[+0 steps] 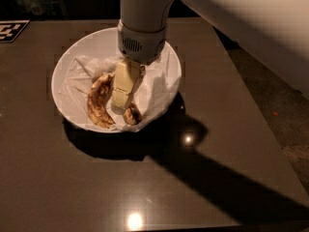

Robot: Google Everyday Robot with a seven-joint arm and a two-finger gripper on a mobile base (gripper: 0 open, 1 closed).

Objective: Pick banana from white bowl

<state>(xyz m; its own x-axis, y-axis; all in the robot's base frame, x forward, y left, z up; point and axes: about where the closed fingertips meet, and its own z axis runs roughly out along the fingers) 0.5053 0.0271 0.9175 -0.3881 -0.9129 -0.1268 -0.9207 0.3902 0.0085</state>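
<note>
The white bowl [67,71], lined with crumpled white paper, sits at the table's upper left. Two bananas lie in it. The stubby banana [99,101] with big brown blotches lies on the left. Of the slim banana [132,115] only the dark brown end shows, near the bowl's front rim; the rest is hidden under my gripper. My gripper [119,105] reaches down into the bowl from the white arm above. It sits between the two bananas, right over the slim one.
The bowl stands on a dark glossy table [145,187] with light glare spots. A black-and-white marker [10,30] lies at the far left edge. The table's right edge runs along a dark floor [285,115].
</note>
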